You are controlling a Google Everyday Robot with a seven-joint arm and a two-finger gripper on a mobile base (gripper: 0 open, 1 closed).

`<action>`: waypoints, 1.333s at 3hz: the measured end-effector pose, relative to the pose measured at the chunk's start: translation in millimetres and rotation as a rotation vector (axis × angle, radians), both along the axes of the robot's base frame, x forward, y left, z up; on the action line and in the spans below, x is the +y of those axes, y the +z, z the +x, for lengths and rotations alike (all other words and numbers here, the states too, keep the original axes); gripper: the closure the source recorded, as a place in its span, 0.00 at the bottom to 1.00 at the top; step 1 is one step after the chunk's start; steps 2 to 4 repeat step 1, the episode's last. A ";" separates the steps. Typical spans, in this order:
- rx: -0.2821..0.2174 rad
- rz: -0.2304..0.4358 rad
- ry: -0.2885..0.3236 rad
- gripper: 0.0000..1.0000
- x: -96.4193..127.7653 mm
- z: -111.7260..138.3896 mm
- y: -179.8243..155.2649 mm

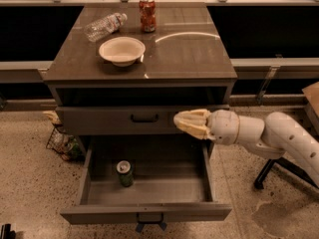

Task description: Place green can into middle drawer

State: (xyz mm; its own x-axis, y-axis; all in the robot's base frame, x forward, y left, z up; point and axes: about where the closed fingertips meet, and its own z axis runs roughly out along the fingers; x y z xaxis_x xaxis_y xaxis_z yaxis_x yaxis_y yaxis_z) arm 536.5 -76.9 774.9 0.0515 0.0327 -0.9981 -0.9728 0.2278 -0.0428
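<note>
The green can (124,173) stands upright on the grey floor of the open middle drawer (149,214), left of centre, with its silver top showing. My gripper (187,123) hangs in front of the right end of the shallower drawer front with the black bar handle (144,118). It is above the open drawer's right side, well apart from the can, and it holds nothing.
On the cabinet top (189,59) are a white bowl (121,50), a clear plastic bottle lying on its side (104,26) and a red-orange can (147,14). A wire basket (62,143) stands on the floor to the left. A chair base (269,173) is at the right.
</note>
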 end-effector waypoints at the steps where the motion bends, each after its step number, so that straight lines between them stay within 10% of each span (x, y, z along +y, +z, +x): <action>1: -0.013 -0.006 0.007 0.82 4.3 -2.1 8.5; 4: -0.013 -0.006 0.007 0.82 4.3 -2.1 8.5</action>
